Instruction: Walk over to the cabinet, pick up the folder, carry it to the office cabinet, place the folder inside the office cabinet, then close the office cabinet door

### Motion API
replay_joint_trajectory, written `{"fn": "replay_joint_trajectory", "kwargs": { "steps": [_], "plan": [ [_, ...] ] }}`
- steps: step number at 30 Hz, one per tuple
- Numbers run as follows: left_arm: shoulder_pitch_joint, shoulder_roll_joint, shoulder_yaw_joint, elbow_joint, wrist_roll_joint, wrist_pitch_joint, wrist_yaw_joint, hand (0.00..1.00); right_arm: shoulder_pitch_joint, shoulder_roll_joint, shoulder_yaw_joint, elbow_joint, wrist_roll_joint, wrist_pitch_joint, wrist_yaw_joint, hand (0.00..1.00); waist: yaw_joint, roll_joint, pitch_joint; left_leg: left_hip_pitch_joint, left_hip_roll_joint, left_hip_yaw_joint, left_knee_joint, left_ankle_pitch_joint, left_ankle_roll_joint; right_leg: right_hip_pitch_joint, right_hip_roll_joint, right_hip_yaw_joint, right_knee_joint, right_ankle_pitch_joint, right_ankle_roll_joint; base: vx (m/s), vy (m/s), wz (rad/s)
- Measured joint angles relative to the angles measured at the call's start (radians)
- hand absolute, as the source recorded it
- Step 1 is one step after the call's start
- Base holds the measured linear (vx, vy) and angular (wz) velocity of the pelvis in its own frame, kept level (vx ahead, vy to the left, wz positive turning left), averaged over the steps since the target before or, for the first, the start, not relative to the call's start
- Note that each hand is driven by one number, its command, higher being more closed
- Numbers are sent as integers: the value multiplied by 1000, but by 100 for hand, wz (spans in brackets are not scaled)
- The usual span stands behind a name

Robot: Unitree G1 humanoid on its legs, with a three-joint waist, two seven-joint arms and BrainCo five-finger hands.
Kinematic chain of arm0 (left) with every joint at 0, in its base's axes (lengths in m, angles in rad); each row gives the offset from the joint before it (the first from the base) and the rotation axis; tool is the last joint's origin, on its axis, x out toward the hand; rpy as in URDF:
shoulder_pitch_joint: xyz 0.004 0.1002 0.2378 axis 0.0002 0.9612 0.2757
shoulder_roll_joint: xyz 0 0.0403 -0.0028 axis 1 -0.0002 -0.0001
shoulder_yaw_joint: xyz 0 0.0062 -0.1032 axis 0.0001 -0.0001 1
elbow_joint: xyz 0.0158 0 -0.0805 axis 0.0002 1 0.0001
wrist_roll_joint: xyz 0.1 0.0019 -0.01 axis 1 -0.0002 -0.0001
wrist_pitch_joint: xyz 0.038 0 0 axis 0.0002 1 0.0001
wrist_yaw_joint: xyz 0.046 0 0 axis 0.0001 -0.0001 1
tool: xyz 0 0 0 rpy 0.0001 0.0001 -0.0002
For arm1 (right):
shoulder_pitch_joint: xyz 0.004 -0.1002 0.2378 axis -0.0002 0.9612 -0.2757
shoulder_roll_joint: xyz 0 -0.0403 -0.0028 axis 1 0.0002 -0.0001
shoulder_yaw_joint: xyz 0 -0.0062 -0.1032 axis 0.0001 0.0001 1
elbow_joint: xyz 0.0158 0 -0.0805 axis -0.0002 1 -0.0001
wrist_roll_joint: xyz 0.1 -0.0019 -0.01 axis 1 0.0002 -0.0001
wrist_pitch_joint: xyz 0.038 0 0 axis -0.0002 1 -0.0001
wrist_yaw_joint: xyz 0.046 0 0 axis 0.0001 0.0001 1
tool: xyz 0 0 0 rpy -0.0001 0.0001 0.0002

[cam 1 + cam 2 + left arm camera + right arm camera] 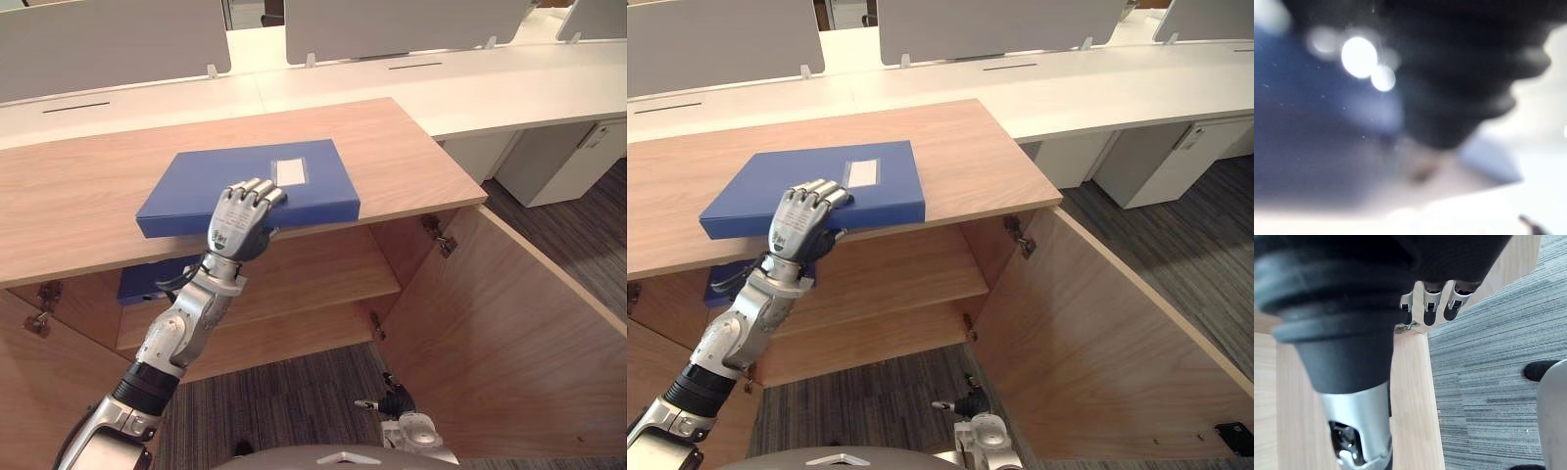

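Closest to me, my left hand reaches up from the lower left and grips the blue folder at its near long edge: the fingers are curled over the top of the cover and the thumb is tucked beneath the edge. That folder lies flat on the top of the wooden cabinet, at the front edge and left of the middle, with a pale label on its cover near the far side. Below the top, a shelf runs across the open inside, and a second blue folder lies on it at the left, just behind my forearm. To the right, the cabinet's door stands swung wide open towards me, hinges showing at its inner edge. My right hand hangs low and near, beside that door and over the grey carpet, fingers loose and holding nothing. Beyond the cabinet, long white desks carry grey divider panels, and a white drawer unit sits under the desk at the far right.
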Motion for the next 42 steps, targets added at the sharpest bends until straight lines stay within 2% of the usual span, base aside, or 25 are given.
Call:
{"fn": "replay_joint_trajectory", "kwargs": {
  "steps": [6, 14, 19, 21, 25, 28, 30, 32, 34, 42],
  "plan": [
    [14, -54, 30, -153, -112, -1, 31, 100, 24, 0, -6, -39, 29, -8, -3, 0, 8, 2, -1, -6, 2, 6, 0, 0, 0, -16, 0, 16, 6, 1, -1, -2, -15, -8],
    [56, -115, 132, -368, -342, -80, 105, 100, 79, 12, -3, -151, 41, -21, -6, 0, 15, 16, -10, -12, 7, 24, 0, 2, 2, -49, 5, 39, 38, 1, -2, -41, -9, -7],
    [138, -167, 183, -491, -535, -154, 127, 100, 136, 33, 24, -359, 49, -31, -7, 0, 17, 19, -11, -15, 6, 25, 0, 4, 4, -63, 5, 43, 51, 1, -3, -63, -1, -2],
    [171, -185, 188, -536, -629, -190, 130, 100, 162, 46, 39, -496, 49, -47, -9, 0, 19, 19, -11, -16, 6, 25, 0, 4, 5, -66, 4, 43, 48, 1, -2, -60, 0, -2],
    [230, -226, 189, -582, -741, -233, 129, 100, 191, 69, 46, -718, 49, -74, -21, 0, 20, 19, -11, -21, 6, 26, 0, 4, 5, -69, 4, 44, 38, 6, -1, -9, 0, 0],
    [284, -259, 189, -591, -837, -257, 120, 100, 196, 76, 43, -884, 49, -95, -44, 0, 21, 20, -16, -37, 5, 29, 2, 5, 5, -85, 4, 49, 34, 15, 3, 8, 0, -4],
    [321, -277, 189, -591, -930, -262, 86, 100, 196, 77, 35, -989, 49, -114, -50, 0, 28, 19, -17, -37, 5, 35, 6, 5, 6, -86, 4, 59, 33, 19, 5, 53, 7, -9],
    [341, -283, 186, -591, -965, -262, 69, 100, 195, 77, 35, -1054, 49, -120, -52, 0, 31, 18, -17, -37, 5, 37, 6, 5, 6, -88, 4, 63, 33, 20, 5, 36, 1, -8],
    [366, -292, 184, -586, -1018, -263, 28, 100, 186, 74, 34, -1139, 50, -147, -51, 0, 33, 18, -17, -37, 5, 39, 6, 4, 6, -90, 4, 65, 34, 20, 5, 5, -8, -4],
    [372, -292, 184, -485, -1077, -275, -60, 100, 95, 37, 36, -1257, 111, -207, -39, 0, 40, 17, -16, -35, 5, 49, 0, 6, 7, -94, 3, 72, 33, 34, 9, -36, 1, -4]
  ]
}}
